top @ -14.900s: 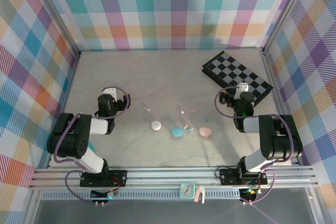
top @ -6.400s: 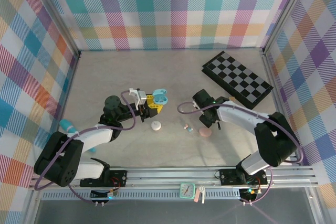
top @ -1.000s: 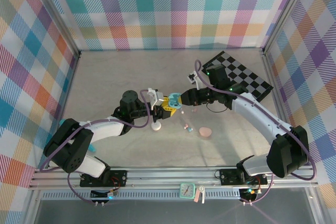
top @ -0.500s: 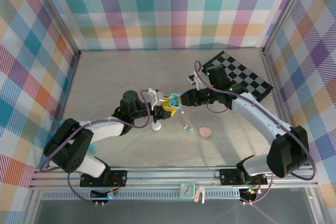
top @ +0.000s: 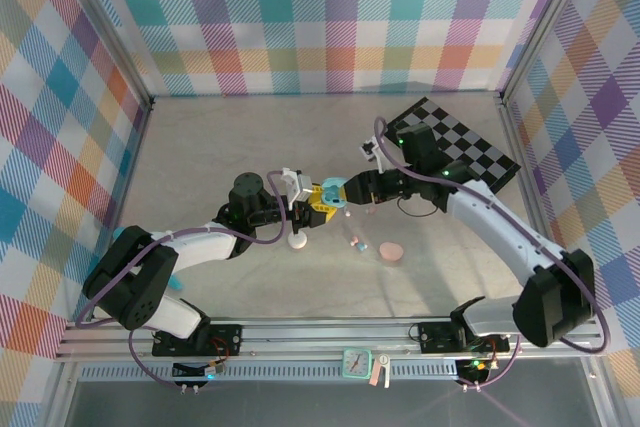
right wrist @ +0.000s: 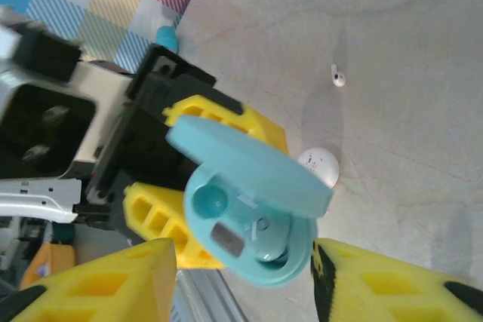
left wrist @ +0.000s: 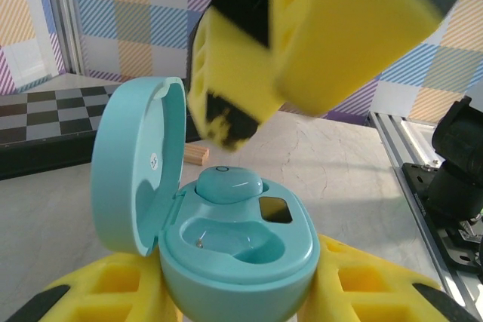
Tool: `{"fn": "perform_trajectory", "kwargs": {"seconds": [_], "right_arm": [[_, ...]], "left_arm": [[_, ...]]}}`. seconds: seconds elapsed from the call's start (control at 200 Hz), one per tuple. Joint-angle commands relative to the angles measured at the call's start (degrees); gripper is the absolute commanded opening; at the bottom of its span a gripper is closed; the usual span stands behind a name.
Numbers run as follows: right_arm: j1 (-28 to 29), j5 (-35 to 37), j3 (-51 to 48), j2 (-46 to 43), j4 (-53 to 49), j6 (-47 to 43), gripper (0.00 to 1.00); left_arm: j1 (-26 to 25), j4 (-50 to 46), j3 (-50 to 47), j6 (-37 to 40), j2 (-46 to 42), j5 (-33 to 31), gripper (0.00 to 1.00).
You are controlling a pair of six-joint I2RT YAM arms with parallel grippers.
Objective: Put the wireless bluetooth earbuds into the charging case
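Now the left gripper (left wrist: 235, 292) clamps the open teal case (left wrist: 234, 250) by its base, lid tilted up — one teal earbud (left wrist: 229, 184) sits in one socket. Right gripper (right wrist: 245, 277) hangs just beside the case, jaws wide — gripping nothing. A white earbud (right wrist: 338, 75) lies on the table (right wrist: 392, 111).

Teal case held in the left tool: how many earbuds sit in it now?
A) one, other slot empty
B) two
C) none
A: the left wrist view shows one teal earbud sitting in the open teal charging case, the slot beside it empty.
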Motion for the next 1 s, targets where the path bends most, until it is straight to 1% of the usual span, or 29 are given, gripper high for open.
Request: {"fn": "perform_trajectory", "kwargs": {"seconds": [0.0,0.215,0.335,0.51,0.685,0.72,0.85,0.995], "right_arm": [[0.14,1.88,-3.17,-6.88,0.12,-2.92,0.55],[-0.47,11.14,-12.52,-17.63,0.74,-2.94,0.56],[-0.5,15.43,-13.6,-18.57,-3.6,-5.86,0.54],[0.42,20.03,-12.63,-14.08,-8.19,-9.19,0.53],[3.59,23.37,-12.47,-8.23,-9.79,-10.33,0.52],[4.92,24.6,-12.31,-6.92,-9.96,-10.45,0.52],[10.82,32.85,-10.53,-0.66,-10.91,-10.04,0.53],[17.33,42.33,-8.16,6.62,-12.11,-10.51,0.51]], "left_arm": [[0.2,3.11,-0.31,1.45,-0.72,-0.2,0.35],[2.26,2.45,-1.28,1.66,-2.32,-0.29,0.35],[5.42,1.85,-2.58,1.81,-3.58,-0.09,0.35],[9.3,2.01,-4.02,1.82,-5.6,0.45,0.35],[13.1,0.72,-4.51,2.07,-7.68,1.08,0.35],[13.73,0.54,-4.53,2.08,-7.96,1.38,0.35],[15.5,1.03,-4.76,1.71,-8.05,2.0,0.35],[16.72,4.43,-5.57,-0.5,-7.07,1.79,0.35]]}}
